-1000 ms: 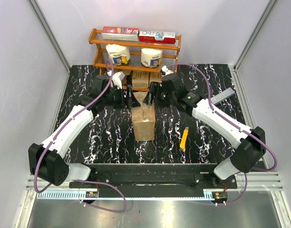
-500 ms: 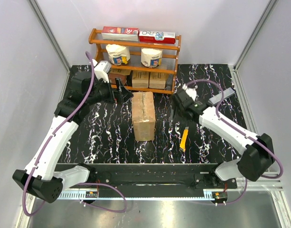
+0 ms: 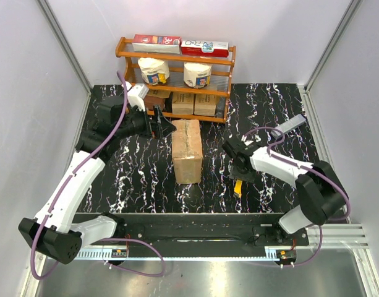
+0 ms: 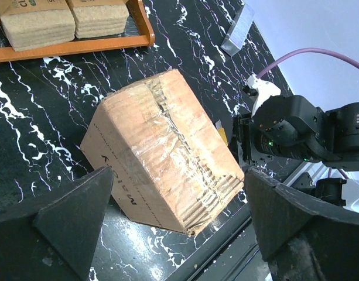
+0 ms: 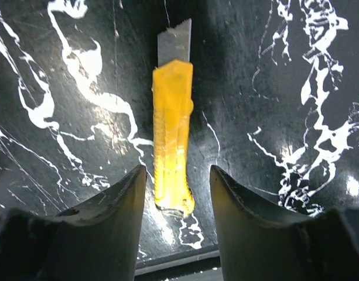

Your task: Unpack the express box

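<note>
The express box [image 3: 187, 151] lies in the middle of the table [image 3: 133, 179], with its taped seam up and not yet cut. To the right of the box, the right gripper [image 5: 178, 171] stands over a yellow knife [image 5: 172, 117]. Its jaws are apart on both sides of the handle and touch nothing. They straddle only the rear end of the handle (the blade [image 5: 174, 41] is out), so I think the knife may pivot or slip when it is lifted, and a swinging bare blade is a danger. At the far left corner of the box, the left gripper [image 3: 166, 125] is fully released and holds nothing. If nothing steadies the box, it may slide under the cut, and a deep cut may harm the contents.
</note>
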`<control>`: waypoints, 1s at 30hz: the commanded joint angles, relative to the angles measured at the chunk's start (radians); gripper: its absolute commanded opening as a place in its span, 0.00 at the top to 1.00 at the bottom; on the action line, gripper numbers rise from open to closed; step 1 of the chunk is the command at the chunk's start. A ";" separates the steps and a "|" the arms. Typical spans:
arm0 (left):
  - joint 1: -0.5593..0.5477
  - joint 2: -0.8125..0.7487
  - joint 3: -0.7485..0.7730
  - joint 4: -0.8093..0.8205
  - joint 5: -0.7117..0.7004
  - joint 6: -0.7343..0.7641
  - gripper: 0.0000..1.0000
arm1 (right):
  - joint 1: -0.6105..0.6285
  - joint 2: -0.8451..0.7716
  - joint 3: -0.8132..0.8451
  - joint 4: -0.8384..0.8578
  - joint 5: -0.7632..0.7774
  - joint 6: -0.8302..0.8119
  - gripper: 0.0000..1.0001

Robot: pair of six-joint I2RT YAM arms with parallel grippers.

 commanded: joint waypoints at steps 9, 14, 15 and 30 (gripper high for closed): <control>-0.002 -0.016 -0.012 0.063 0.005 -0.024 0.01 | -0.104 0.079 -0.034 0.209 -0.052 -0.050 0.53; -0.002 -0.018 -0.012 0.063 0.002 -0.026 0.01 | -0.112 0.095 -0.053 0.238 -0.076 -0.053 0.54; -0.002 -0.016 -0.012 0.064 -0.002 -0.027 0.01 | -0.112 0.096 -0.060 0.243 -0.086 -0.051 0.58; 0.001 -0.072 -0.017 0.135 -0.142 -0.089 0.01 | -0.117 -0.074 0.165 0.183 -0.147 -0.149 1.00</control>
